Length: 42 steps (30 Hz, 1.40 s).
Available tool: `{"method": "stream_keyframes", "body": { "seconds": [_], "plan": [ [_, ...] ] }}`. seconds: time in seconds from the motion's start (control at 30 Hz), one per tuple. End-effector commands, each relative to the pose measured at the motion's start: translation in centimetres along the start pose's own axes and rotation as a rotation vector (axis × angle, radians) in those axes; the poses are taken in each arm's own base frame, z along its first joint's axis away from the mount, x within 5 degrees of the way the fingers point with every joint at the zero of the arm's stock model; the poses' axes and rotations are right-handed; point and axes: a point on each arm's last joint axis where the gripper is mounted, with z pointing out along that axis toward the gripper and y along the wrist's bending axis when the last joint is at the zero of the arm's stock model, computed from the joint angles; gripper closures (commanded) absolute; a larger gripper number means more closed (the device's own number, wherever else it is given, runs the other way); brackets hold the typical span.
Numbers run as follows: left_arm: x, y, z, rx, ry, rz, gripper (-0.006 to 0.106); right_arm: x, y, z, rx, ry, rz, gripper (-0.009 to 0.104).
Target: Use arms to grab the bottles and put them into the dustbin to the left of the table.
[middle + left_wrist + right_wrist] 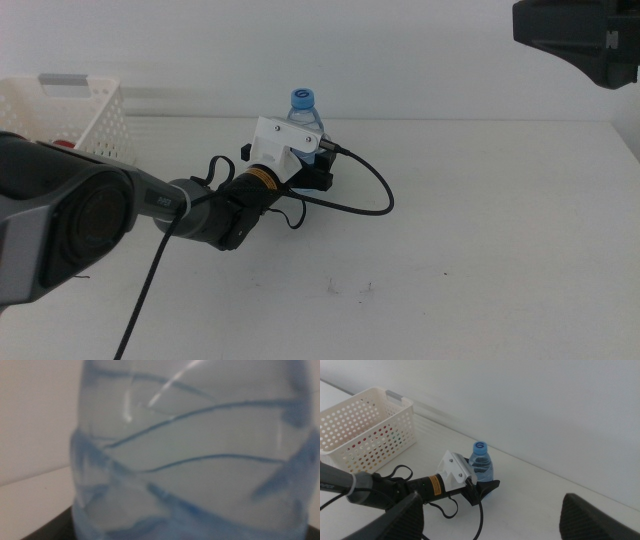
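The left end effector (322, 168) is low on the white desk (480, 230), near the middle and toward the back. It has a white blocky body and a black cable. Its black fingers (487, 488) reach around the bottom of the water bottle (306, 118), one on each side. I cannot tell if they squeeze it yet. The bottle is clear with a blue cap and stands upright on the desk. In the left wrist view the bottle (190, 455) fills almost the whole picture.

The white dustbin (70, 115) sits at the far left of the desk, well apart from the bottle. Something red shows inside it.

The right end effector (492, 515) hangs high above the desk on the right, with its dark jaws spread wide.
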Motion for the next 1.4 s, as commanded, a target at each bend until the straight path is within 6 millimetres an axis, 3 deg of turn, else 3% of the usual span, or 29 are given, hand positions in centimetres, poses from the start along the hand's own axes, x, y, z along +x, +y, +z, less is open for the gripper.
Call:
{"method": "stream_keyframes", "body": {
  "seconds": [0.0, 0.1, 0.17, 0.27, 0.43, 0.7, 0.9, 1.0, 1.17, 1.37],
  "plan": [
    [0.2, 0.3, 0.5, -0.018, -0.004, -0.048, 0.007, -0.1, -0.2, -0.1, 0.012, -0.011, -0.004, 0.009],
    [0.7, 0.4, 0.6, -0.034, 0.041, -0.067, 0.015, -0.1, -0.2, -0.1, 0.012, -0.011, -0.004, 0.009],
    [0.0, 0.3, 0.3, -0.030, 0.101, -0.038, 0.026, -0.1, -0.2, -0.1, 0.012, -0.011, -0.004, 0.009],
    [-2.6, 0.1, -0.6, -0.021, 0.166, 0.021, 0.056, -0.1, -0.2, -0.1, 0.012, -0.011, -0.004, 0.009],
    [-9.1, -0.6, -4.0, -0.087, 0.266, -0.147, 0.102, -0.1, -0.2, -0.1, 0.012, -0.011, -0.004, 0.009],
    [-16.0, -2.3, -12.1, -0.141, 0.581, -0.051, 0.102, -0.1, -0.2, -0.1, 0.012, -0.011, -0.004, 0.009],
    [-18.0, -2.9, -16.1, -0.056, 0.730, -0.008, 0.102, -0.1, -0.2, -0.1, 0.012, -0.011, -0.004, 0.009],
    [-19.0, -0.9, -17.7, -0.062, 0.784, -0.032, 0.102, -0.1, -0.2, -0.1, 0.012, -0.011, -0.004, 0.009],
    [-21.1, 6.4, -21.5, -0.059, 0.913, -0.124, 0.102, -0.1, -0.2, -0.1, 0.012, -0.011, -0.004, 0.009],
    [-24.1, 13.7, -25.6, -0.278, 0.818, -0.192, 0.102, -0.1, -0.2, -0.1, 0.012, -0.011, -0.004, 0.009]
  ]
}}
